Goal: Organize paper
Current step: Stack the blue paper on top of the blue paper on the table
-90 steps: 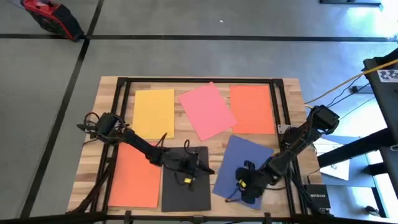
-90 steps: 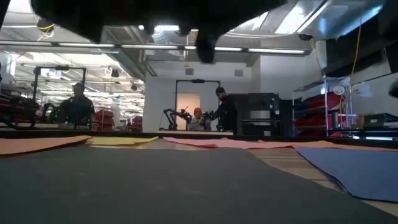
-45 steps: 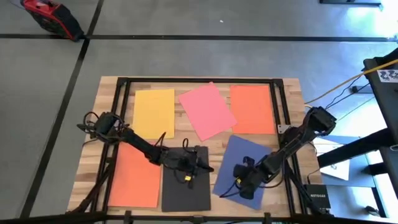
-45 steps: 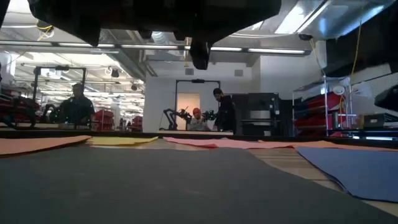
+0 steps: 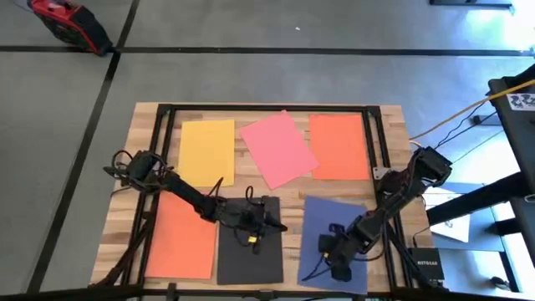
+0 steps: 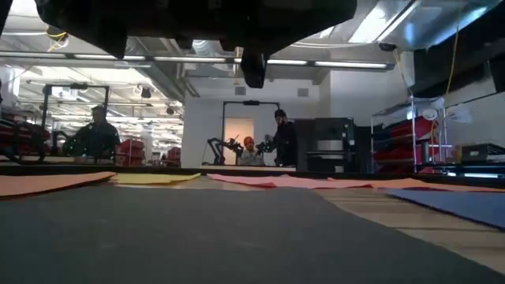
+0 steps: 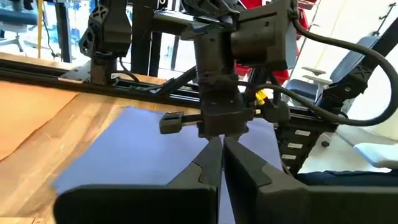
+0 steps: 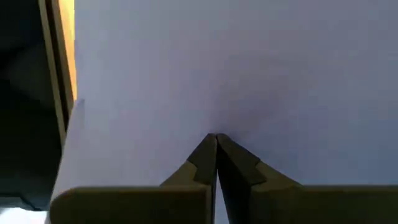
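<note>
Several paper sheets lie flat on the wooden table: yellow, pink and orange along the far side, and orange, black and dark blue along the near side. My right gripper is shut, with its tips down on the dark blue sheet. My left gripper is also shut. It hangs over the black sheet's right edge, clear of the sheet in the low view. My right gripper presses its shut fingertips down on the dark blue sheet's top face, in the sheet's near half. The fingers come from above, slanting. The sheet lies flat on the table, its edges square with the table's edges.
A black frame rail runs round the tabletop, and the right arm's base stands at the right edge. Bare wood shows between the two rows of sheets. People stand in the room beyond the table.
My right gripper, shut throughout, has moved toward the table's near edge and a little to the right, dragging the dark blue sheet. The sheet lay tilted. It has turned about and slid nearer, and now lies square beside the black sheet.
</note>
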